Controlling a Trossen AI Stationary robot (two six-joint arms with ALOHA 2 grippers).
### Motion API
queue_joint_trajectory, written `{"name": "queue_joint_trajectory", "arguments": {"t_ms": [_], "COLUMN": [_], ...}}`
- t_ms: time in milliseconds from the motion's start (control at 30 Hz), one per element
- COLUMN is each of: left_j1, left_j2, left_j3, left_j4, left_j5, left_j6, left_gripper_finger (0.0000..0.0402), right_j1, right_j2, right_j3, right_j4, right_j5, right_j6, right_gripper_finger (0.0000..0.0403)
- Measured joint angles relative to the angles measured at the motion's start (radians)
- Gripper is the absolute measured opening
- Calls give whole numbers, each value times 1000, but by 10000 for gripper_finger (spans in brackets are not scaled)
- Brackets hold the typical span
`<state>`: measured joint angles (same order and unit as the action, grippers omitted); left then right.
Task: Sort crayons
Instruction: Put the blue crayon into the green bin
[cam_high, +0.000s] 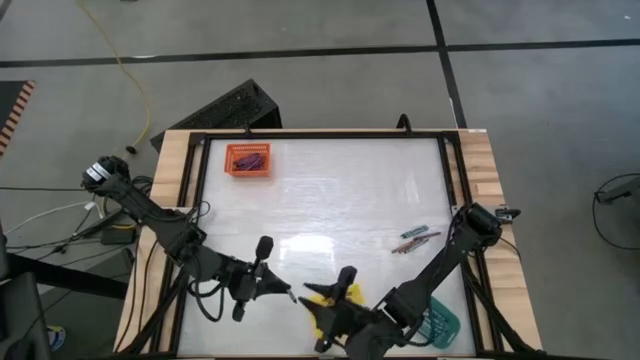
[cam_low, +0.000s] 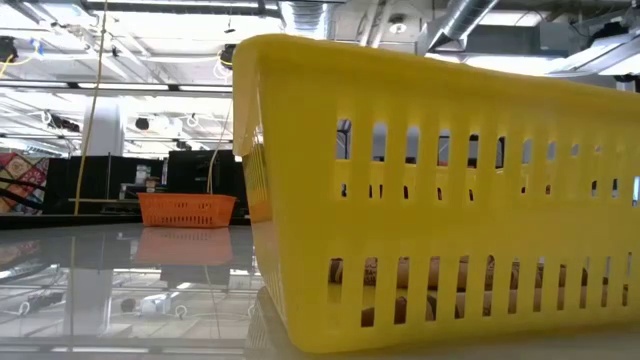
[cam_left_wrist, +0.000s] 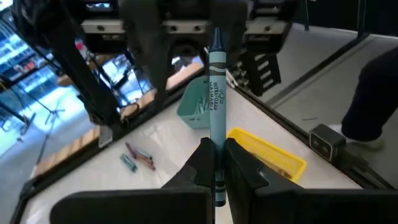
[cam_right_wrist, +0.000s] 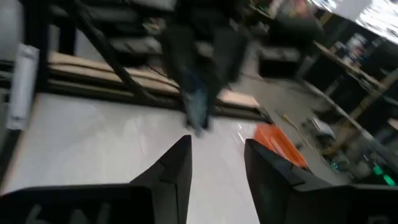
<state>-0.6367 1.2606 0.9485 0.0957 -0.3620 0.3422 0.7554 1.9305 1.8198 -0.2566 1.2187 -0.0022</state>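
My left claw (cam_left_wrist: 214, 163) pinches a teal-blue paper-wrapped crayon (cam_left_wrist: 216, 109) upright, near the yellow slotted plastic tray (cam_left_wrist: 268, 150). Right claw (cam_right_wrist: 217, 163) spread, nothing betw. fingers, over bench (cam_right_wrist: 93, 143).

Orange tray (cam_high: 249, 159), yellow tray (cam_low: 440, 190), teal tray (cam_high: 441, 322) on table (cam_high: 330, 190).

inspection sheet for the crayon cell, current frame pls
Surface: white table, glare patch mid-table.
Job's things: loose crayons by the right edge; orange tray far left, yellow tray and teal tray near edge.
Clutter: nothing seen.
Grippers: left gripper shut on a teal crayon, upright; right gripper open, empty.
Cables: yellow cable on the floor.
Surroundings: a person's dark trouser leg beside the table.
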Motion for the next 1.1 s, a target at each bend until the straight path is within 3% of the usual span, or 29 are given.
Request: {"name": "queue_joint_trajectory", "arguments": {"t_ms": [233, 500, 867, 1100], "left_j1": [17, 17, 23, 23], "left_j2": [0, 0, 1, 1], "left_j3": [0, 0, 0, 0], "left_j4": [64, 124, 138, 154], "left_j5": [45, 89, 106, 115], "left_j6": [38, 71, 76, 84], "left_gripper_finger": [0, 0, 0, 0], "right_j1": [4, 1, 0, -8], "right_j2": [0, 0, 0, 0], "right_j3": [0, 0, -1, -1], "right_j4": [232, 279, 425, 424], "right_j5": [-101, -151, -173, -196], "right_j6": [-228, -270, -395, -401], "right_gripper_finger": [141, 129, 79, 30]}}
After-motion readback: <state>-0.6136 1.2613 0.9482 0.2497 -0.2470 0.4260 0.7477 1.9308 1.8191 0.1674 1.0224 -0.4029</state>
